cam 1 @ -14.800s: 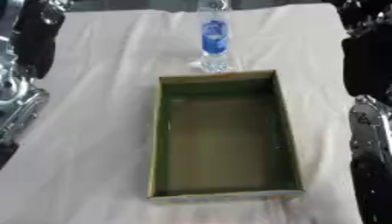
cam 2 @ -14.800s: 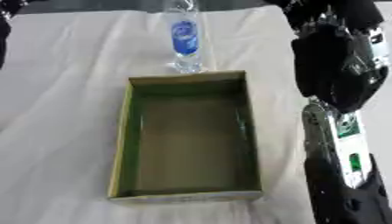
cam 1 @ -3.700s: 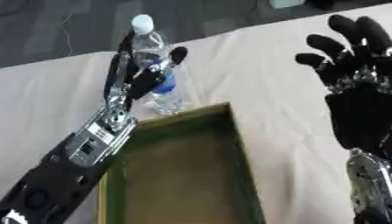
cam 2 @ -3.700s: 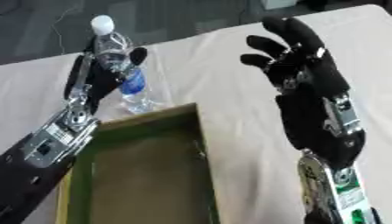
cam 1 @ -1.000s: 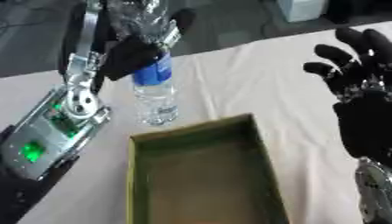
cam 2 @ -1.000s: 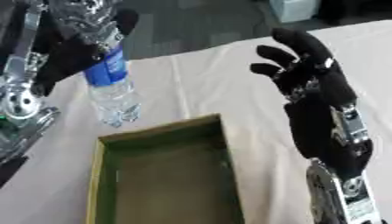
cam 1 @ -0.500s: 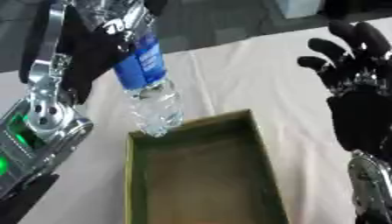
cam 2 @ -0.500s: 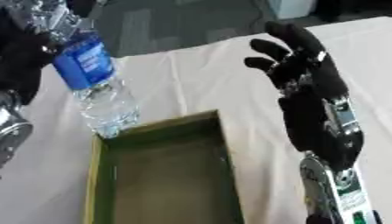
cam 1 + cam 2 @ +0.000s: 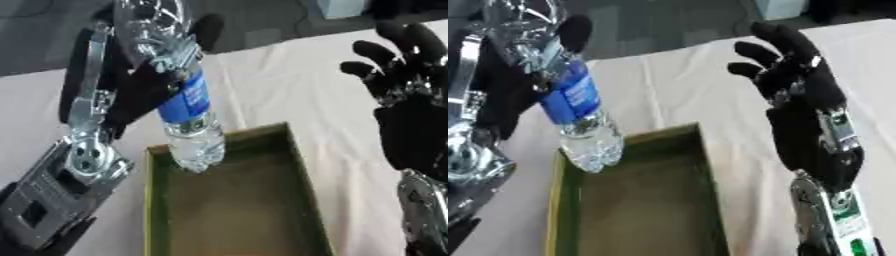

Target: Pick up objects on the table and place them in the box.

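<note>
The water bottle [image 9: 188, 115] hangs in the air over the far left corner of the box [image 9: 229, 200], tilted with its base lowest and just above the box's far wall. The left hand [image 9: 144, 82] has its fingers curled round the bottle's middle, at the top of the blue label; gripping it there seems meant to leave the base free to go down into the box without the fingers catching the rim. The left arm rises from the counter's near left corner, its silver joints beside the box's left wall. The box is green inside, open-topped and holds nothing that shows; it lies lengthwise on the cloth-covered counter [image 9: 262, 85], running from the middle toward the near edge. The bottle has not yet been lowered or let go, so the placing looks to be in its last stage. Toward the counter's right edge the right hand [image 9: 798, 90] stands upright with its fingers spread and holds nothing, apparently kept clear of the box.
</note>
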Robot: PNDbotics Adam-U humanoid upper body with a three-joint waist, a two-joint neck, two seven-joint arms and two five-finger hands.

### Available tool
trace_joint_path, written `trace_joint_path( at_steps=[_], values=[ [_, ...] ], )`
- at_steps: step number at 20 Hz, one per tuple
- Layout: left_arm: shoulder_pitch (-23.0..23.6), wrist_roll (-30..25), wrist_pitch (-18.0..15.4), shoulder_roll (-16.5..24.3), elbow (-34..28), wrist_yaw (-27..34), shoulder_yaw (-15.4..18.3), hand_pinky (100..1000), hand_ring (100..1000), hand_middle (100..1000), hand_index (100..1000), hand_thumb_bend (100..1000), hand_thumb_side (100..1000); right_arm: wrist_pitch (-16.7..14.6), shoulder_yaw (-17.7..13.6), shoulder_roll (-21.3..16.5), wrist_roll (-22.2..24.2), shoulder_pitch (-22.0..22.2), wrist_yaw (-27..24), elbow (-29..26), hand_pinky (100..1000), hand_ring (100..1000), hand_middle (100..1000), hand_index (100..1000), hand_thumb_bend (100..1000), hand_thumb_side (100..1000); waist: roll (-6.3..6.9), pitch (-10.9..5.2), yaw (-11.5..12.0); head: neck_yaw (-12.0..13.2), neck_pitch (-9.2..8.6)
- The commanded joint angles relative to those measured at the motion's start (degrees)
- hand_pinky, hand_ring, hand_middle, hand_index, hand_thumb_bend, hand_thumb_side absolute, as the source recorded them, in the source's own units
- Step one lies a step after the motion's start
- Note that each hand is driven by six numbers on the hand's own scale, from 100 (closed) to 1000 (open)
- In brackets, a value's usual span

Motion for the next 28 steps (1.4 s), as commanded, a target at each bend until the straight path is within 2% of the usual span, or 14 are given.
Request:
trace_joint_path(
  at_steps=[1, 5, 10, 23, 28],
  values=[
    [-0.1, -2.01, -0.09, -1.12, -0.09, -4.12, -0.84, 100, 100, 542, 402, 592, 466, -0.21, -0.23, 0.34, -0.05, -1.06, 0.2, -1.0, 815, 864, 885, 923, 100, 822, -0.47, -0.83, -0.16, 0.7, -0.08],
    [0.77, -3.91, -0.96, -3.07, 2.17, -8.71, -2.19, 100, 100, 550, 403, 591, 470, -0.22, -0.26, 0.49, -0.07, -1.28, 0.15, -1.11, 815, 864, 885, 923, 100, 821, -0.64, -0.53, -0.29, 0.89, -0.16],
    [1.55, -5.15, -2.3, -4.23, 4.32, -11.69, -3.37, 100, 100, 555, 403, 585, 478, -0.23, -0.26, 0.55, -0.01, -1.36, 0.14, -1.18, 815, 864, 885, 923, 100, 822, -0.75, -0.35, -0.29, 1.01, -0.09],
    [3.49, -5.29, -5.75, -6.21, 7.89, -13.02, -5.39, 100, 100, 566, 416, 565, 522, -0.41, -0.34, 0.68, 0.18, -1.58, 0.13, -1.27, 816, 866, 885, 923, 100, 822, -1.29, 0.28, -0.07, 1.4, 0.06],
    [3.8, -5.36, -6.58, -6.44, 8.56, -13.27, -5.63, 100, 104, 598, 436, 572, 537, -0.47, -0.33, 0.69, 0.29, -1.57, 0.16, -1.23, 817, 866, 884, 923, 100, 822, -1.39, 0.37, 0.05, 1.43, 0.16]
  ],
)
